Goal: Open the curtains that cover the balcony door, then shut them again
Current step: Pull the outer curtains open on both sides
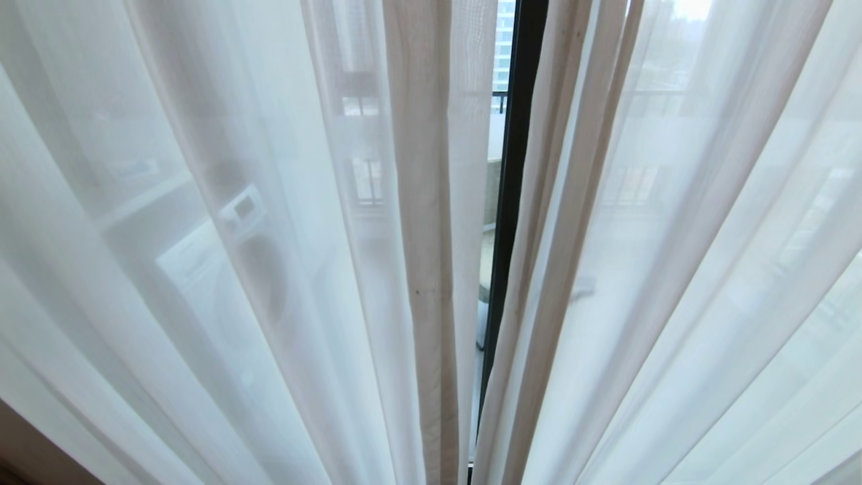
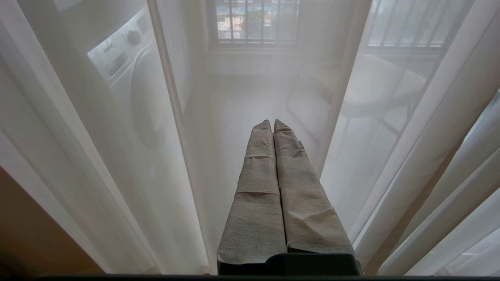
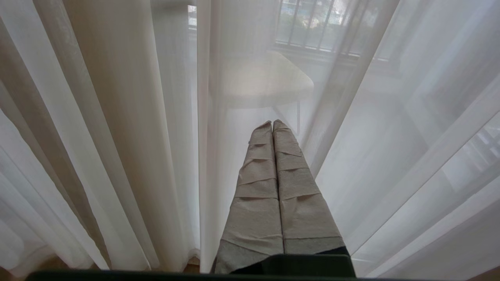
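Thin white sheer curtains (image 1: 202, 222) hang in long pleats across the whole head view, drawn nearly together. A narrow gap at the middle shows the black frame of the balcony door (image 1: 513, 175). Neither arm shows in the head view. In the left wrist view my left gripper (image 2: 272, 121), its fingers wrapped in grey-beige tape, is shut and empty, pointing at the sheer curtains (image 2: 187, 168) just before it. My right gripper (image 3: 272, 122), taped the same way, is also shut and empty in front of the curtains (image 3: 129, 117).
Through the sheers a white washing machine (image 2: 129, 74) stands on the balcony, with a round pale table (image 3: 265, 78) and barred windows (image 2: 256, 19) beyond. A strip of brown floor (image 2: 35, 234) shows at the curtain's foot.
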`<state>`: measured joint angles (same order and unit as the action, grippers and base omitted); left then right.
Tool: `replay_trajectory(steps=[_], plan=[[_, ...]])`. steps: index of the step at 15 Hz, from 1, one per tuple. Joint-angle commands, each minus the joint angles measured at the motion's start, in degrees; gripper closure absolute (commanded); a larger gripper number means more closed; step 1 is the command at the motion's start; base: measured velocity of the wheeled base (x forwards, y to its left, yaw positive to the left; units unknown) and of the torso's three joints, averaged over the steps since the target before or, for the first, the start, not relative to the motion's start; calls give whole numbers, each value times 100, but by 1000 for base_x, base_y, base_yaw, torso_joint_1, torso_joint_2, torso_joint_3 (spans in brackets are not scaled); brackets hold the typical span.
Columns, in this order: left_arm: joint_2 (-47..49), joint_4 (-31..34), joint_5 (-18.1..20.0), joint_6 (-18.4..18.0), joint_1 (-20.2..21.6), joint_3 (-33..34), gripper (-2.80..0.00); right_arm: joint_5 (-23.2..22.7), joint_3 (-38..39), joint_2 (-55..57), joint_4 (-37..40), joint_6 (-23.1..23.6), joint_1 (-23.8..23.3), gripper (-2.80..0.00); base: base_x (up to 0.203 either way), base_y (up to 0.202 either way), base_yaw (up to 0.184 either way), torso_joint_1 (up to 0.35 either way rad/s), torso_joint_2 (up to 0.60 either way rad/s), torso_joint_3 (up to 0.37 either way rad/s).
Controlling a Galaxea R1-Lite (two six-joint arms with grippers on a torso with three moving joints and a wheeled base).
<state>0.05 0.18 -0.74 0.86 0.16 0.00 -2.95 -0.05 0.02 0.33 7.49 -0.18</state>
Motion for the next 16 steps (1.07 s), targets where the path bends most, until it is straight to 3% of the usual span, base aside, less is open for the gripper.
replay_trajectory(steps=[1, 5, 16], plan=[[-5, -1, -5, 2, 2, 0, 0, -4, -3, -2, 2, 7, 1, 0, 0, 0, 0, 0, 0, 0], [-5, -9, -13, 169, 2, 0, 0, -4, 4, -2, 2, 7, 1, 0, 0, 0, 0, 0, 0, 0], [-5, -9, -14, 195, 2, 0, 0, -4, -4, -2, 2, 7, 1, 0, 0, 0, 0, 0, 0, 0]])
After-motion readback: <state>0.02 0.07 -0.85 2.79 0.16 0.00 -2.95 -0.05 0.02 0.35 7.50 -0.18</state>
